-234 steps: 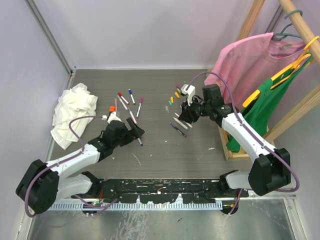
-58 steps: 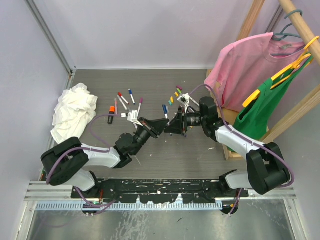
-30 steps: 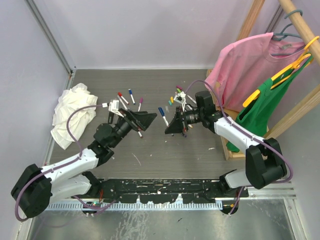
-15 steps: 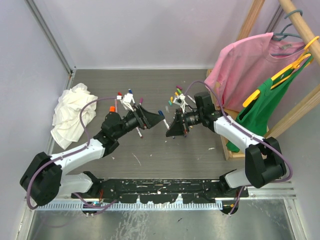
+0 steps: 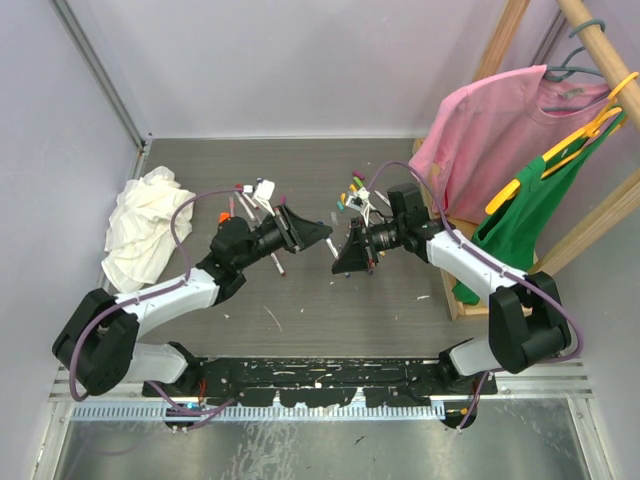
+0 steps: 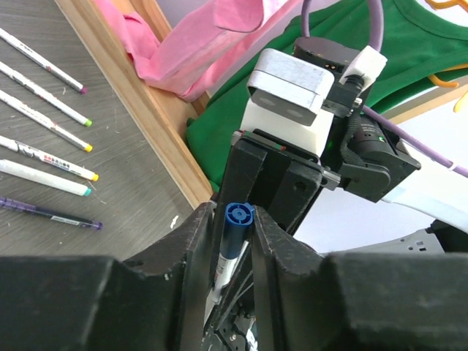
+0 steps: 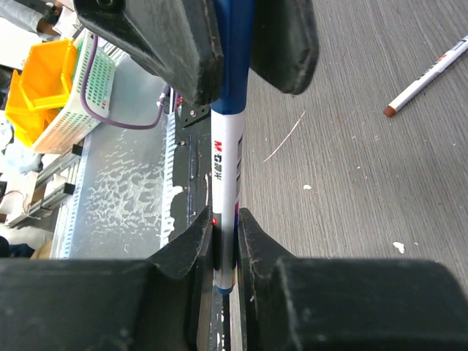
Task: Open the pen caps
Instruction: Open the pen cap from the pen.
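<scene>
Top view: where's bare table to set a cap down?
Bare: near table between left arm and right arm; far strip along the back wall. Crowded: pens right of the rag, caps beyond the right arm.

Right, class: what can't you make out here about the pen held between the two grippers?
Right wrist view: the upper edge cuts off the blue cap.
Left wrist view: left fingers hide most of the barrel under the cap.
Top view: between left gripper and right gripper, cap and barrel are too small to make out.
</scene>
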`<state>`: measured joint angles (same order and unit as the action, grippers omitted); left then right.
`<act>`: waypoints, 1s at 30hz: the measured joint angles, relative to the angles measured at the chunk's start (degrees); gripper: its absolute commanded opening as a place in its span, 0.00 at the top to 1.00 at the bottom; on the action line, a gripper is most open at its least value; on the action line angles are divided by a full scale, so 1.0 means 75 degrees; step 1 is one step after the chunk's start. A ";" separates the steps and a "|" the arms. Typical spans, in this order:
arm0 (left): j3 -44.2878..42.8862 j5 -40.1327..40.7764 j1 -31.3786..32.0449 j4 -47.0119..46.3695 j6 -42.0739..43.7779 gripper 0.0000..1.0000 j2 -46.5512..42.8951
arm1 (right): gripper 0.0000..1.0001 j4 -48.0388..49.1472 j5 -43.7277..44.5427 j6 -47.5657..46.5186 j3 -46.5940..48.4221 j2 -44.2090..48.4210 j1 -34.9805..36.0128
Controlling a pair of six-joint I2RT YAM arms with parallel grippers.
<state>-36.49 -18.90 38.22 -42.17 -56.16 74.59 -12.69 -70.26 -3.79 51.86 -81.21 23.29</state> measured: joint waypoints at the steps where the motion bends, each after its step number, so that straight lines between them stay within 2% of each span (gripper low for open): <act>1: 0.0000 -0.0041 0.0000 -0.0041 -0.0020 0.76 0.0044 | 0.99 -0.0029 0.0015 -0.0003 0.0015 -0.0012 0.0000; 6: 0.0000 -0.0207 -0.0009 -0.0259 -0.0041 0.93 0.0175 | 0.95 -0.0119 -0.0009 -0.0023 0.0015 -0.0041 -0.0006; 8: 0.0000 -0.0291 -0.0026 -0.0315 -0.0003 1.00 0.0256 | 0.84 -0.0163 -0.0015 -0.0003 0.0015 -0.0044 -0.0020; 11: 0.0000 -0.0364 -0.0035 -0.0423 0.0012 1.00 0.0344 | 0.65 -0.0221 0.0009 0.0029 0.0015 -0.0064 -0.0029; 14: 0.0003 -0.0373 -0.0041 -0.0458 0.0000 1.00 0.0373 | 0.58 -0.0219 0.0015 0.0047 0.0032 -0.0064 -0.0026; 24: 0.0321 -0.0347 0.0035 -0.0644 0.0041 1.00 0.0373 | 0.55 0.0262 0.0140 0.0554 0.0061 -0.0064 -0.0076; 30: 0.0487 -0.0300 0.0175 -0.0854 0.0090 1.00 0.0411 | 0.59 0.0527 0.0280 0.0793 0.0055 -0.0064 -0.0108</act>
<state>-32.84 -21.15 39.53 -48.58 -55.48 77.67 -8.73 -68.16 2.15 52.27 -81.69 22.48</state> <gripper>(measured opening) 0.070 0.435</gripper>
